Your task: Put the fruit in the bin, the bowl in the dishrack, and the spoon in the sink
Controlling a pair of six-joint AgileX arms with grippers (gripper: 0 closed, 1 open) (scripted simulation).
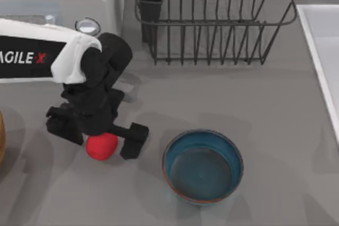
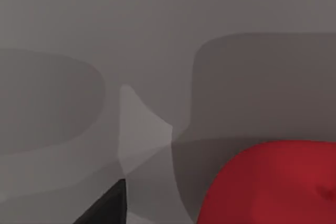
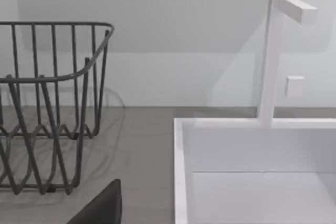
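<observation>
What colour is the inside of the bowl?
Glossy teal-blue inside the bowl, clearest in the top view.

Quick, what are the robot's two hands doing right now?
Left gripper: open, fingers either side of the fruit.
Right gripper: cannot be told.

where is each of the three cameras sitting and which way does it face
Top view: above the table, looking down on the fruit, bowl, dishrack and sink; my left arm reaches in from the left, left gripper around the fruit.
Left wrist view: low over the table, at the fruit; one dark fingertip shows.
Right wrist view: low, facing the dishrack and sink; one dark fingertip shows.
Shared: top and left wrist both show the fruit.
</observation>
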